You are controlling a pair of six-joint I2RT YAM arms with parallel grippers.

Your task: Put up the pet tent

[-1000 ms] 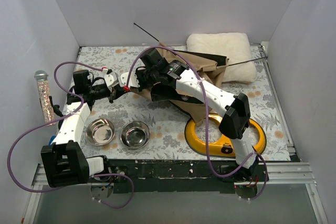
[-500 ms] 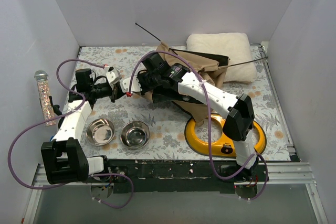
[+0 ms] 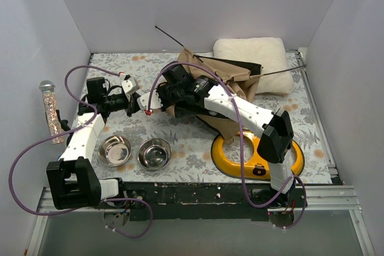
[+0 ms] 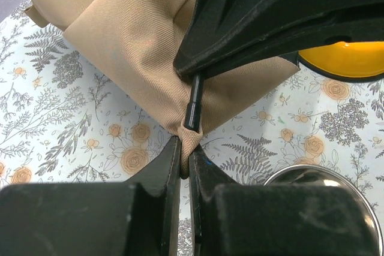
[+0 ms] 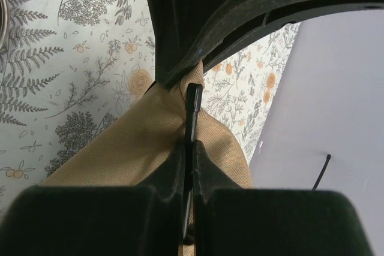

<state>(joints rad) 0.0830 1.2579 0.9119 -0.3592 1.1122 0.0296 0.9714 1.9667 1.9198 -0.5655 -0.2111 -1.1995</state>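
The pet tent (image 3: 231,76) lies collapsed at the table's middle back, tan-brown fabric with black lining. Thin black rods stick out at the back left (image 3: 168,34) and right (image 3: 282,71). My left gripper (image 3: 144,102) is shut on a tan corner loop of the tent (image 4: 191,136); a black rod tip (image 4: 193,109) sits in that loop. My right gripper (image 3: 171,91) is shut on a black rod (image 5: 193,118) against the tan fabric (image 5: 132,148). The two grippers are close together at the tent's left corner.
A cream fluffy cushion (image 3: 255,61) lies at the back right. A yellow oval bowl stand (image 3: 258,160) lies at the front right. Two steel bowls (image 3: 115,150) (image 3: 154,153) sit at the front left. A glitter tube (image 3: 51,112) leans on the left wall.
My left gripper has moved slightly right and back, pulling the tent corner. My right gripper has shifted a little right and forward along the rod.
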